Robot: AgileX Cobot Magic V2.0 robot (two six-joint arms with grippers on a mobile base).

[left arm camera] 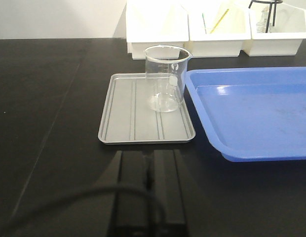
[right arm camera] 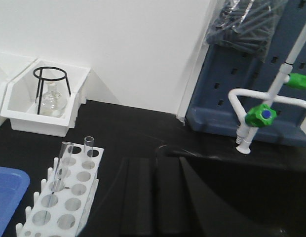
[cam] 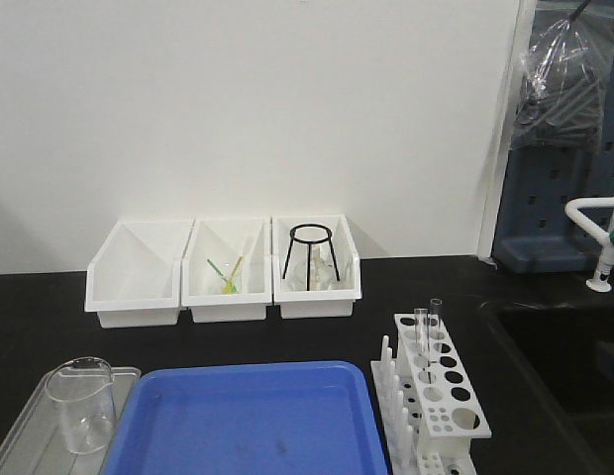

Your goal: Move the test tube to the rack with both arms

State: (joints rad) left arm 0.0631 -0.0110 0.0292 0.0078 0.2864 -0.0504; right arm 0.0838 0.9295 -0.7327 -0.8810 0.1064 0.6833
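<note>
The white rack (cam: 475,426) stands on the black bench at the right, next to the blue tray. Two clear test tubes stand in holes at its far end, one (cam: 421,332) just left of the other (cam: 436,315). In the right wrist view the rack (right arm camera: 67,190) is at the lower left, with one tube (right arm camera: 61,165) leaning and the other (right arm camera: 88,148) upright. My right gripper (right arm camera: 154,160) is shut and empty, held level in front of the bench, short of the rack and to its right. My left gripper (left arm camera: 150,153) is shut and empty, in front of the grey tray. Only a bit of my right arm shows in the front view, at the right edge.
A wide clear beaker (left arm camera: 165,79) stands on a grey tray (left arm camera: 121,118). A blue tray (cam: 248,416) lies mid-bench. Three white bins (cam: 223,272) line the back wall, one holding a black wire stand (cam: 310,255). A sink (cam: 574,356) and a white tap (right arm camera: 251,116) are at the right.
</note>
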